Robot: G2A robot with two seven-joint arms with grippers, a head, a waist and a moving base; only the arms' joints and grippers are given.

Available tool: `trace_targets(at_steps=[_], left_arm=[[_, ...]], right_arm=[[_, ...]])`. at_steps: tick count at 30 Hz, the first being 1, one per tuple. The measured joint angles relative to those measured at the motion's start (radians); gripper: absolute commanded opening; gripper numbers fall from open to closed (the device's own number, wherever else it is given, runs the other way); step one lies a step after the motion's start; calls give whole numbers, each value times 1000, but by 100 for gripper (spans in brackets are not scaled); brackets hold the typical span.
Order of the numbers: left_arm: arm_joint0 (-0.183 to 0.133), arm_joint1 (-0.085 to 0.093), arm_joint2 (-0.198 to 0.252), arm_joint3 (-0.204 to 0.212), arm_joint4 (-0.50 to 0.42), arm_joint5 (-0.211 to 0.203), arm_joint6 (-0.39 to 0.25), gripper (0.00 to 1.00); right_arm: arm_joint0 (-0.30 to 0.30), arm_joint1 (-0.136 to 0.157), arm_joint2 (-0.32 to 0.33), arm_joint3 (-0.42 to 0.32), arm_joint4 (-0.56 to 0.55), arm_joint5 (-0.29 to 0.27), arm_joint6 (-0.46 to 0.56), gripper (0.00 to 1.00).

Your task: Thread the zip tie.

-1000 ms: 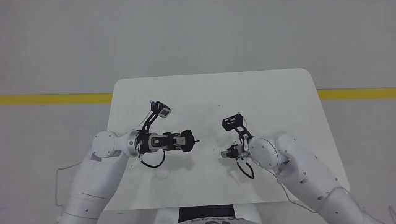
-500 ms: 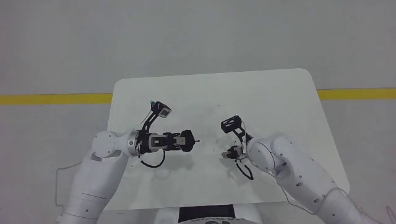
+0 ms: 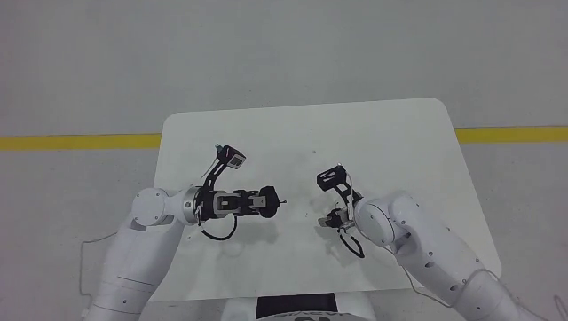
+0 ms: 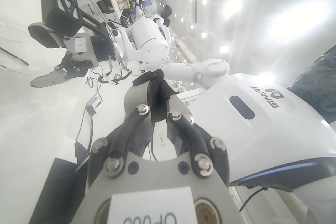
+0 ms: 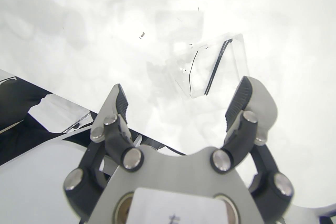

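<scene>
1. Slightly shifted toward the left arm since the earlier frame is the right forearm; the left arm is unchanged.
2. Zip tie (image 4: 156, 77): black and thin, its end sticking out short and straight beyond the fingertips; it is held above the table (image 3: 390, 135), left of its middle.
3. Left gripper (image 4: 157, 101): clenched on the zip tie.
4. Right gripper (image 5: 182, 86): released, pads spread wide, apart from the tie, over a clear wrapper (image 5: 199, 70) containing thin black strips.
</scene>
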Motion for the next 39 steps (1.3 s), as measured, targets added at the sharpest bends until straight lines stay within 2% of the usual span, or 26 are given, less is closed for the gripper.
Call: trace_targets(at_steps=[6, 18, 21, 29, 35, 37, 38, 39], left_arm=[[0, 0, 0, 0, 0, 0, 0, 0], [0, 0, 0, 0, 0, 0, 0, 0], [0, 0, 0, 0, 0, 0, 0, 0], [0, 0, 0, 0, 0, 0, 0, 0], [0, 0, 0, 0, 0, 0, 0, 0], [0, 0, 0, 0, 0, 0, 0, 0], [0, 0, 0, 0, 0, 0, 0, 0], [0, 0, 0, 0, 0, 0, 0, 0]], right_arm=[[-16, -1, 2, 5, -3, -20, -41, 100], [-15, -3, -4, 7, -19, -31, -20, 100], [-25, -4, 0, 20, -17, -44, -57, 100], [-27, -5, -2, 20, -27, -56, -58, 100], [-40, -6, 6, 30, -23, -79, -96, 100], [-39, -8, 8, 29, -23, -81, -92, 74], [-38, -8, 9, 30, -24, -79, -92, 53], [-37, -9, 10, 31, -25, -77, -91, 49]])
